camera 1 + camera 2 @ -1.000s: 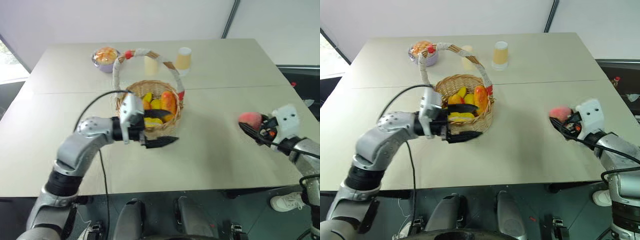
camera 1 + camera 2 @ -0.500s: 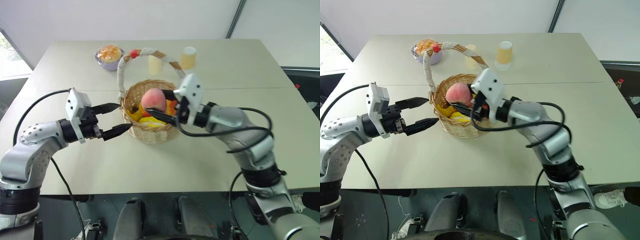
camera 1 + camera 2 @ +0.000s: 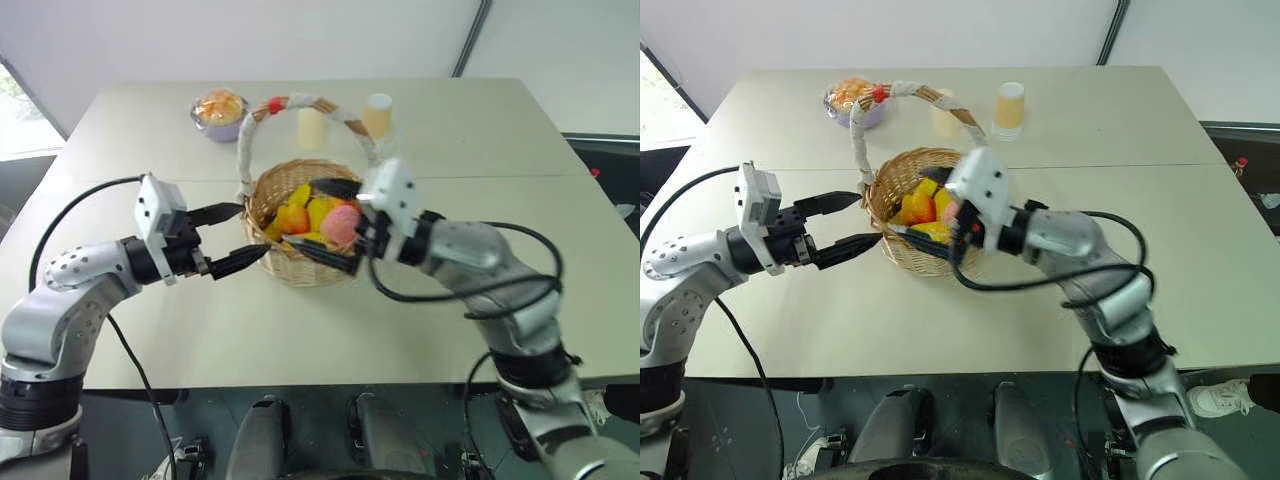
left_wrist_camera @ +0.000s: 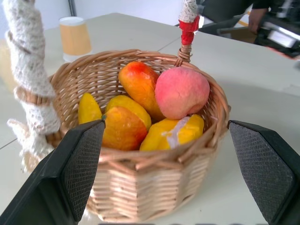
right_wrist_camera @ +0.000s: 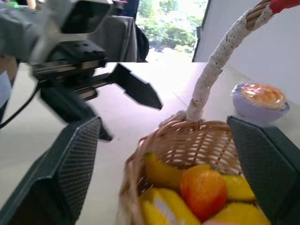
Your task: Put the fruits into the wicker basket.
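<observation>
- Your right claw point(image 3: 338, 226) now stands open over the round light-tan wicker basket point(image 4: 140, 187); half a second ago it clamped the round pink peach point(image 4: 182, 92).
- That peach now lies inside the basket, against the orange-red mango point(image 4: 139, 84).
- Your left claw point(image 3: 236, 238) gapes empty beside the basket's rim.
- No fruit remains on the pale bench point(image 3: 450, 140); the task looks done.
</observation>
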{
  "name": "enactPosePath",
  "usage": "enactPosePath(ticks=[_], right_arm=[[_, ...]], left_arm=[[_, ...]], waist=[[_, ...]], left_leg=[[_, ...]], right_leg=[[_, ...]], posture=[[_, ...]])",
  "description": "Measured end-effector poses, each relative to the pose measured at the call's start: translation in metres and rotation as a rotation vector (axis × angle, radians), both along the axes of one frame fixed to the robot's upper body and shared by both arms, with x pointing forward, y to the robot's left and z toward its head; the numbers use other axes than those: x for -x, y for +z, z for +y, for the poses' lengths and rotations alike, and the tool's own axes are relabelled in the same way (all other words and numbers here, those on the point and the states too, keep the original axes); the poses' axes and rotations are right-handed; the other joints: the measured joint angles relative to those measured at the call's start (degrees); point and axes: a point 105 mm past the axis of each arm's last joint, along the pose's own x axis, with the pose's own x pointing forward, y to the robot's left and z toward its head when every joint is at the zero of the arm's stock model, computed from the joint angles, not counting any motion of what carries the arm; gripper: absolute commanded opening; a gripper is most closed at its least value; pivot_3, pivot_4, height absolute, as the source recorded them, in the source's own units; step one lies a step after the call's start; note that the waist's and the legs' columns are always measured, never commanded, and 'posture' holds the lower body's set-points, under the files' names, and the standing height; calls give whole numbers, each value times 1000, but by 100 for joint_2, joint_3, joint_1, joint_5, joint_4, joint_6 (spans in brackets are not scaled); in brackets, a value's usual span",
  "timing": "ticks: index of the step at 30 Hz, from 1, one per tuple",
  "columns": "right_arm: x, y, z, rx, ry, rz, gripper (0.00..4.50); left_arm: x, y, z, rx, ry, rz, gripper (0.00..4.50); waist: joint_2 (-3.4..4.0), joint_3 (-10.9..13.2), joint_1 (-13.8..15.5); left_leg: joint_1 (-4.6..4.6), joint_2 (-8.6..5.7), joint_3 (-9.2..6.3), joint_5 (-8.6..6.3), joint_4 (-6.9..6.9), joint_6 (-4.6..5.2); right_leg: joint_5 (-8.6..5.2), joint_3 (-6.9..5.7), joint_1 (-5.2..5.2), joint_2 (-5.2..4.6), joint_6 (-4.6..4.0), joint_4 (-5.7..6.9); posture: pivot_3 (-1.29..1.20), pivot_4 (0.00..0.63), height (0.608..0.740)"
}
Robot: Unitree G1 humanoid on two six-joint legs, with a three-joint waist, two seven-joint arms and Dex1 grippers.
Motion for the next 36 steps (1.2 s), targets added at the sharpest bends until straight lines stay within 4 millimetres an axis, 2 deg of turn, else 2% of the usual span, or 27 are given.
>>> enactPosePath(ticks=[2, 3, 5, 7, 12, 15, 18, 20, 24, 28, 31, 34, 36], right_arm=[[4, -1, -14, -9, -26, 23, 4468], [2, -8, -28, 7, -80, 46, 4468], [-7, -24, -54, 25, -203, 114, 4468], [-22, -31, -68, 7, -307, 138, 4468], [-67, -28, -72, -111, -471, 140, 4468], [-79, -32, -63, -150, -472, 156, 4468], [-85, -39, -59, -160, -461, 177, 3111], [-86, -40, -58, -167, -457, 184, 1985], [-85, -40, -57, -175, -444, 185, 29], [-85, -39, -58, -181, -447, 184, 29], [-87, -34, -68, -194, -491, 165, 29], [-90, -23, -100, -214, -602, 118, 29], [-91, -13, -136, -221, -724, 62, 29]], left_arm=[[-1, 0, -7, 8, -26, 2, 4500], [-1, 0, -9, 16, -37, 1, 4500], [-1, -1, -10, 20, -42, 5, 4500], [-2, -1, -16, 28, -60, 9, 4500], [-2, -1, -26, 49, -92, 9, 4500], [-2, -1, -29, 57, -99, 10, 4500], [-2, -2, -32, 64, -98, 15, 4500], [-2, -2, -32, 65, -95, 14, 4500], [0, -6, -34, 79, -90, 26, 4500], [0, -7, -35, 81, -89, 27, 4500], [0, -7, -37, 85, -97, 28, 4500], [0, -7, -38, 86, -102, 28, 4500], [-1, -6, -39, 91, -110, 28, 4500]], waist=[[-1, 0, -3], [-2, -1, 9], [-2, -1, 11], [-1, 0, -40], [-1, 0, -113], [0, 0, -114], [0, 0, -108], [0, 0, -89], [0, 0, -32], [1, 1, -24], [1, 1, -12], [1, 1, 26], [1, 1, 48]], left_leg=[[11, 1, -2, 0, -1, 0], [15, 1, -1, 0, -2, 0], [14, -1, 2, 0, -2, 0], [21, -1, 12, 0, -2, 0], [23, 3, 5, 1, -2, -2], [18, 3, 2, 1, -8, -2], [8, 2, 3, 1, -8, -1], [8, 0, 5, 0, -8, 0], [10, 1, 6, 0, -7, -1], [12, 0, 6, 1, -7, -1], [10, 0, 6, 1, -7, -1], [9, -1, 5, 1, -7, -1], [5, -6, 5, 1, -7, -1]], right_leg=[[-1, -1, 10, 6, -1, 1], [-1, -2, 15, 10, -2, -2], [-2, 1, 16, 10, -2, -2], [-1, 10, 13, 16, -1, 0], [-2, 9, 8, 36, -3, 15], [-2, 10, 4, 32, -4, 13], [-1, 10, 0, 14, -2, 8], [0, 10, 1, 7, -1, 5], [0, 9, 1, 10, -1, 5], [-1, 9, 1, 17, -1, 7], [-1, 9, 1, 16, -1, 6], [-1, 9, 3, 12, -2, 3], [-1, 8, 4, 6, -1, 0]], posture=[[0, 150, 740], [0, 150, 740], [0, 150, 740], [0, 150, 740], [0, 150, 740], [0, 150, 740], [0, 150, 740], [0, 150, 740], [0, 150, 740], [0, 150, 740], [0, 150, 740], [0, 150, 740], [0, 150, 740]])
